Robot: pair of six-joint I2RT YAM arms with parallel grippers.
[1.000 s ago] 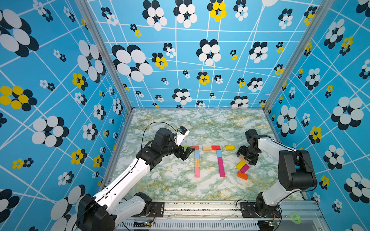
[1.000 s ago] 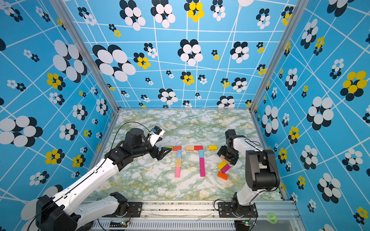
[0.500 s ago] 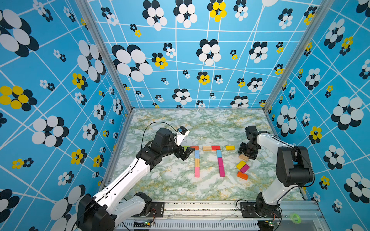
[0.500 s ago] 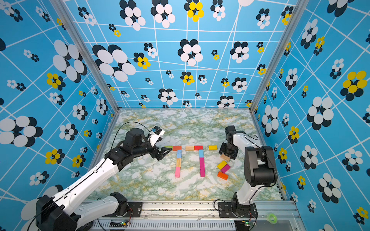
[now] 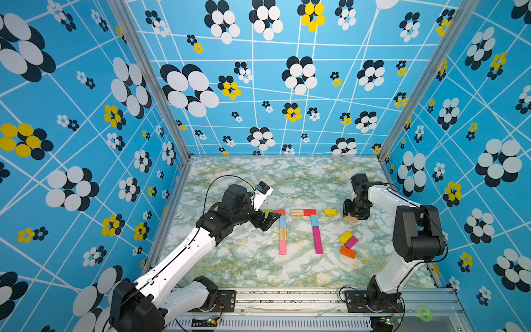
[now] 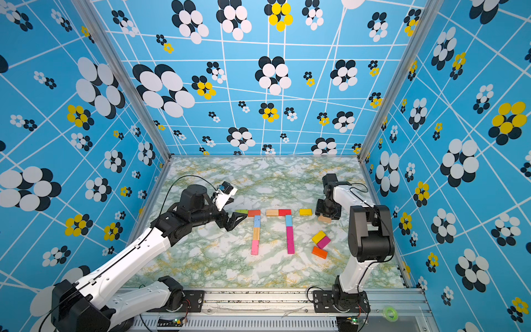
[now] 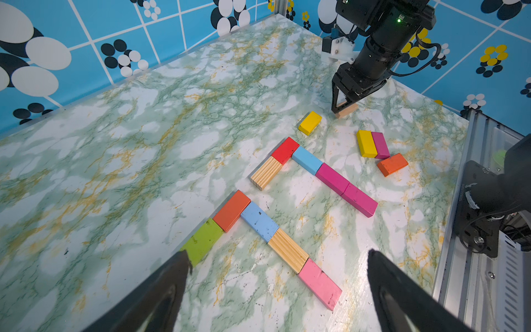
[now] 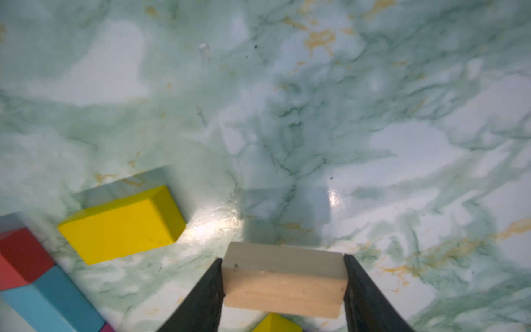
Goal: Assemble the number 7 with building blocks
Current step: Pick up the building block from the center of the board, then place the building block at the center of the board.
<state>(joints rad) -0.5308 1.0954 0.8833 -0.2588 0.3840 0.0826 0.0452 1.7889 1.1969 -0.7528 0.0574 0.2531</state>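
The right pincer is gripping a plain wood block near a yellow block; the left pincer is standing wide open.

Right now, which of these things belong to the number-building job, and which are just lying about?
For the job:
- pink-tipped 7
- magenta-stemmed 7
- wood block in the right fingers
- lone yellow block
- yellow-magenta-orange cluster

Lying about:
- green ring by the front rail
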